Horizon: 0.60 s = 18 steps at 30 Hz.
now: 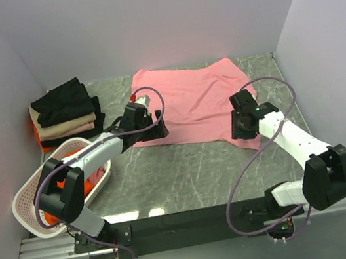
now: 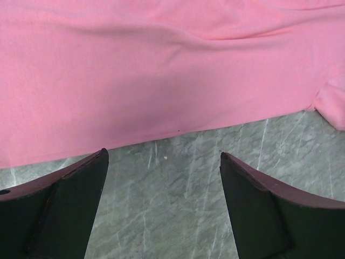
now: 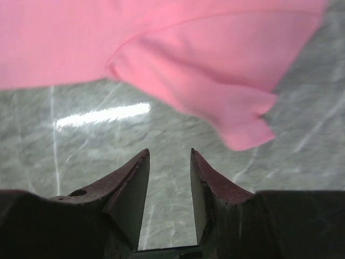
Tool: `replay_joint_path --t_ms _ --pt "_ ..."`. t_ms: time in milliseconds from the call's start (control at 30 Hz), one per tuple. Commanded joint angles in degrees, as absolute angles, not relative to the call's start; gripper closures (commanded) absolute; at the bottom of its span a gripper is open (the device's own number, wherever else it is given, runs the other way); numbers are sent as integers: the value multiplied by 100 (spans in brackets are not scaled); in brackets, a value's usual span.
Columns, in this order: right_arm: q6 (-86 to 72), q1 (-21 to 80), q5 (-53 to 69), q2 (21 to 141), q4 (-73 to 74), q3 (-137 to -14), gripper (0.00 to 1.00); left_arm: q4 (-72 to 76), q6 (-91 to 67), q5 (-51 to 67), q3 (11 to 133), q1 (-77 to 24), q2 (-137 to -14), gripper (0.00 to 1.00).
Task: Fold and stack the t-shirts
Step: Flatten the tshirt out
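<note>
A light pink t-shirt (image 1: 191, 100) lies spread flat on the grey marble table at the back middle. My left gripper (image 1: 158, 130) hovers at its near left hem, jaws wide open and empty; the hem (image 2: 161, 86) lies just beyond the fingertips. My right gripper (image 1: 239, 130) hovers at the shirt's near right corner, jaws open with a narrow gap and empty; the pink sleeve (image 3: 215, 81) lies just past the fingertips. A stack of folded shirts (image 1: 65, 112), black on top with beige and orange-red below, sits at the back left.
A white perforated basket (image 1: 34, 192) with orange-red cloth inside (image 1: 92, 181) stands at the near left by the left arm. White walls close the back and sides. The black base rail (image 1: 189, 223) runs along the near edge.
</note>
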<state>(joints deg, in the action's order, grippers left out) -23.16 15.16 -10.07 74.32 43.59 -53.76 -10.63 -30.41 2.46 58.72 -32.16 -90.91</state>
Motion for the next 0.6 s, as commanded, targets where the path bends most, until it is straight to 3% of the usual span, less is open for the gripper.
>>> replay_joint_path --t_ms 0,567 --pt "-2364 1652 -457 7452 4149 -5177 57 -967 -2936 378 5985 -3208 -8956 10" --pt "-2224 1617 -958 9025 3665 -5546 50 -1081 -2944 132 5863 -3208 -8807 9"
